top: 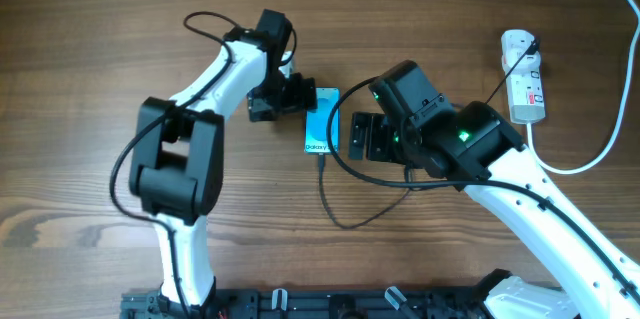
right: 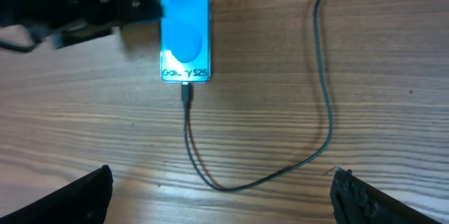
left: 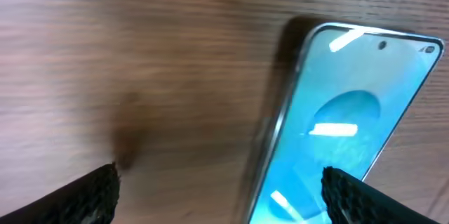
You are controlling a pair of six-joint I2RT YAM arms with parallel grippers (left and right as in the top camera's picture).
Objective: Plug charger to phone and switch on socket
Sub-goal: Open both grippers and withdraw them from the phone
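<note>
Your left gripper (left: 221,178) has its jaws spread wide beside the phone (left: 344,112), which lies flat near the middle of the tabletop. One finger (left: 354,197) overlaps the screen's edge, though you can't tell whether it touches. Your right gripper (right: 221,180) is also wide open and holds nothing, hovering above the charger (right: 186,95), whose tip appears seated in the phone's Galaxy end. The socket (top: 526,84) sits well apart by the right edge, toward the far corner.

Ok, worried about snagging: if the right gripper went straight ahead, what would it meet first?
Probably not the charger looping just ahead of the right gripper, or the phone beyond; it is well above both.
</note>
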